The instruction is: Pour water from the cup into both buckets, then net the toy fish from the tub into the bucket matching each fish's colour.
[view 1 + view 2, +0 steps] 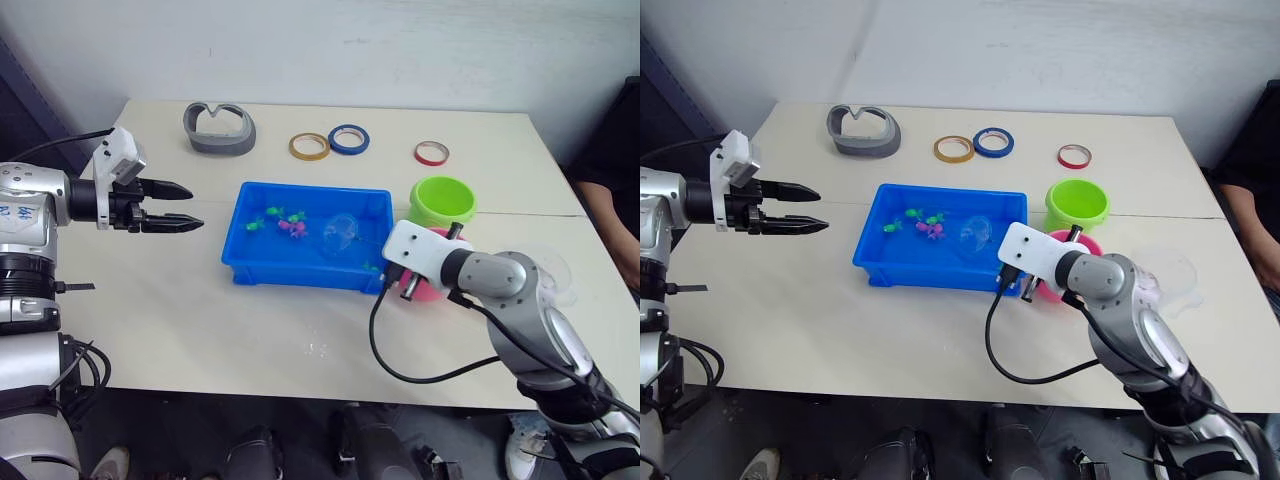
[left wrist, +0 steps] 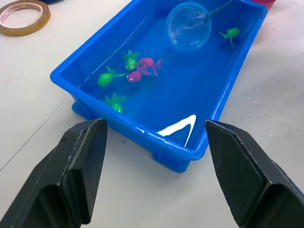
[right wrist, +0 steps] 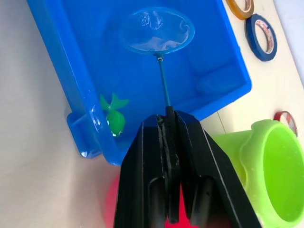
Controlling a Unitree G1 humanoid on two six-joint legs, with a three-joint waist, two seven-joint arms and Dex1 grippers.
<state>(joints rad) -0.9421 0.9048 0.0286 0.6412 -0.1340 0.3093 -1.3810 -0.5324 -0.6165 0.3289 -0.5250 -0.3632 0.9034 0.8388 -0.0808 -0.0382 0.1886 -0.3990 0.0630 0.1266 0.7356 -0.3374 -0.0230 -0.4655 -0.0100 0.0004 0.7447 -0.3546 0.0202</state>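
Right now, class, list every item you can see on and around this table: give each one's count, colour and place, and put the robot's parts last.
tub: one, bright blue, table centre.
toy fish: six; four green, two pink, in the tub.
net: one, light-blue hoop in the tub, handle gripped.
buckets: two; lime green beside the tub, pink just in front of it.
cup: one, clear, right of the pink bucket.
tape rings: three; yellow, blue, red, at the back.
grey holder: one, back left.
person: dark clothing, right edge.
left gripper: fingers open, left of the tub.
right gripper: shut on the net.
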